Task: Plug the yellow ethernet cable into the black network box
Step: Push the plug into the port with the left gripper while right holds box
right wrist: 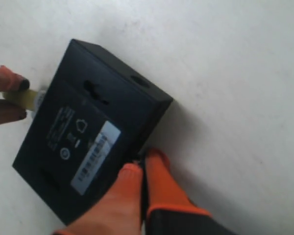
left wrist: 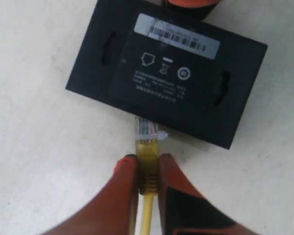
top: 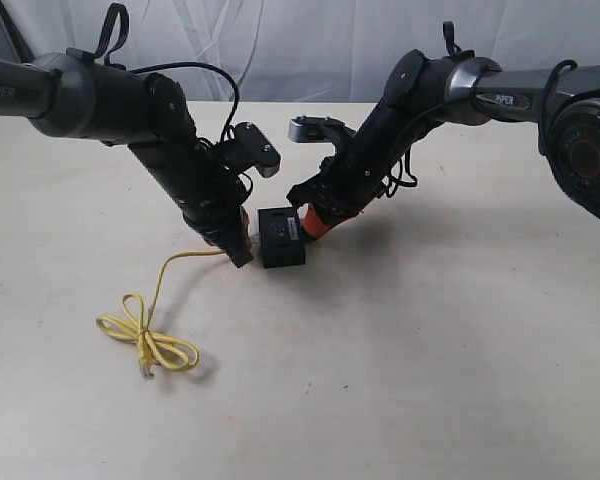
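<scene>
On the worktop (top: 460, 330) we see the black network box (top: 282, 237) lying flat, label up. The yellow ethernet cable (top: 145, 335) coils nearby, and one end meets the box's edge, pinched by the left end effector (left wrist: 147, 160). The right end effector (right wrist: 143, 165), clenched, presses the opposite edge.

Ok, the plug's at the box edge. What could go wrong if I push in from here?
1. The left pincer grips the thin yellow ethernet cable behind its clear plastic plug. The plug meets the edge of the flat black plastic network box at a slant, so it may jam.
2. The right pincer only presses the box's far side with its fingers together, so the box could pivot away.
</scene>
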Controlling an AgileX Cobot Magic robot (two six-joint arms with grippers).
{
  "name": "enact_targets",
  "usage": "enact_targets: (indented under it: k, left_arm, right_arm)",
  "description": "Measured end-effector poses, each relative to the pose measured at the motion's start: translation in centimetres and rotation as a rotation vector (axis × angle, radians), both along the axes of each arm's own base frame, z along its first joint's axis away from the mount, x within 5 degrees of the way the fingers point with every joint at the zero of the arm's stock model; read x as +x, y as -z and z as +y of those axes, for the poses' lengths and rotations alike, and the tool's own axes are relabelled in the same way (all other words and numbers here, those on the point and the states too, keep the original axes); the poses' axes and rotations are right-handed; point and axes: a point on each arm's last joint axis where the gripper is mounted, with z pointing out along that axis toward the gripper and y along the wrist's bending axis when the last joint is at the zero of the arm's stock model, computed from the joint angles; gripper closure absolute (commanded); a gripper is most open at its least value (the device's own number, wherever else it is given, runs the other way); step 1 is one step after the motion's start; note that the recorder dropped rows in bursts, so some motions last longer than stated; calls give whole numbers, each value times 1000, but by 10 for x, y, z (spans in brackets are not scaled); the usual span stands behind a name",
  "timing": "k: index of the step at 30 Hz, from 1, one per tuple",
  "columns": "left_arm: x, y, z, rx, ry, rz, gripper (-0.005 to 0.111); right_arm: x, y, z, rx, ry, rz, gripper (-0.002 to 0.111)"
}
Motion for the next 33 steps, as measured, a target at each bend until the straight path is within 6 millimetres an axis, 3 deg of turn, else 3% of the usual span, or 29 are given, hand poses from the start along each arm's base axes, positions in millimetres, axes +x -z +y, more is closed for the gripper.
enact_targets:
  k: [15, 33]
  left_arm:
    - [0, -2, -5, -37, 1, -4, 107]
    - [0, -1, -5, -38, -3, 5, 107]
  right_arm:
    - [13, -2, 5, -31, 42, -182, 109]
    - [6, -2, 5, -11, 6, -92, 109]
